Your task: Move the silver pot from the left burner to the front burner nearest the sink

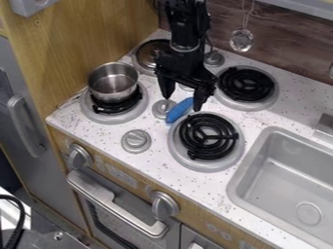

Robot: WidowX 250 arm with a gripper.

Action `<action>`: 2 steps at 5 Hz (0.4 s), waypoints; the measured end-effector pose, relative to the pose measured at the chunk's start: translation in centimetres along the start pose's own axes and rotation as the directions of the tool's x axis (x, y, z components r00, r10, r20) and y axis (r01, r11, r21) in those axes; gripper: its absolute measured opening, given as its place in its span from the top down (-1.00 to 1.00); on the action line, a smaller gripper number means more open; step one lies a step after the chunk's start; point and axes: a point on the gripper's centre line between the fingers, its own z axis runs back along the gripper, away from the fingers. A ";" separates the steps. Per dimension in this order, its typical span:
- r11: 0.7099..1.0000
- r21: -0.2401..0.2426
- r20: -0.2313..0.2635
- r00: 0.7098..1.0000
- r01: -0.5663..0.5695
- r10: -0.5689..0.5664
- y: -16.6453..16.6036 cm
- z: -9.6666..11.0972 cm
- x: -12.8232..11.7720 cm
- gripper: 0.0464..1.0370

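From the camera view, looking down at a slant on a toy kitchen, I am a black two-finger gripper (184, 100) hanging from the top edge over the speckled white counter (98, 127). My two fingers stand apart, with nothing clamped between them that I can make out. The blue object (179, 111), small and elongated, lies at a slant on the counter, below my opening. Its upper end is close beside my fingertip on the sink side; whether they touch, I cannot tell. Its lower end points toward the front, between a grey knob (164, 108) and the front black coil burner (206, 136).

Around me are a steel pot (112, 81) on another burner, a round dark lid (151, 53) behind, a second coil burner (246, 84) toward the back wall, and a sink (289, 180) to the picture's right.

What could go wrong, as I judge it: if I came down off-centre, my sink-side finger could land on the blue object or push it against the burner's rim. If I closed without turning to suit its slant, I might pinch only its upper end, letting it swivel or slip out. The nearby knob could also block my other finger.
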 end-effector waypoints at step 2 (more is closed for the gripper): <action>0.999 -0.001 -0.040 0.998 -0.050 0.050 2.1 -1.7 -1.1 -0.92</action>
